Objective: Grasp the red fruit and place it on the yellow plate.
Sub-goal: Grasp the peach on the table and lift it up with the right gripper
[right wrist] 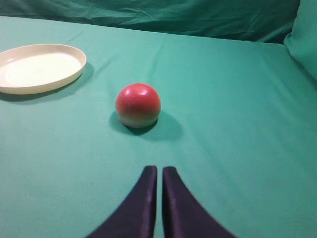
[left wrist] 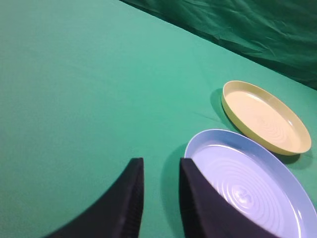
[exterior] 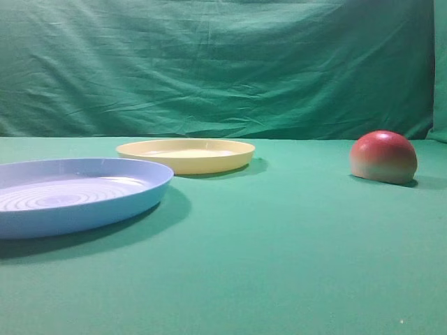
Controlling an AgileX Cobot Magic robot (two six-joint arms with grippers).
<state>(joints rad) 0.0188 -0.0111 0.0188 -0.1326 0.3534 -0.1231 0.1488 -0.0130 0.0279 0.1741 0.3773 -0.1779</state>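
Green cloth (exterior: pixel 279 265) is carrying the red fruit (right wrist: pixel 138 105), sitting right of the yellow plate (right wrist: pixel 39 67); smooth, probably slippery, so grip its sides. Right gripper (right wrist: pixel 159 171) is sitting clenched, empty.

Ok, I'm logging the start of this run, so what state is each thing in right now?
Small smooth red dome-shaped fruit: resting flat side down on the green cloth, untouched.
Shallow round pale-yellow plastic plate: upright, empty.
Larger light-blue ridged plastic plate: upright, empty.
Right gripper: fingers shut, holding nothing, short of the fruit.
Left gripper: fingers slightly apart, empty, beside the blue plate.
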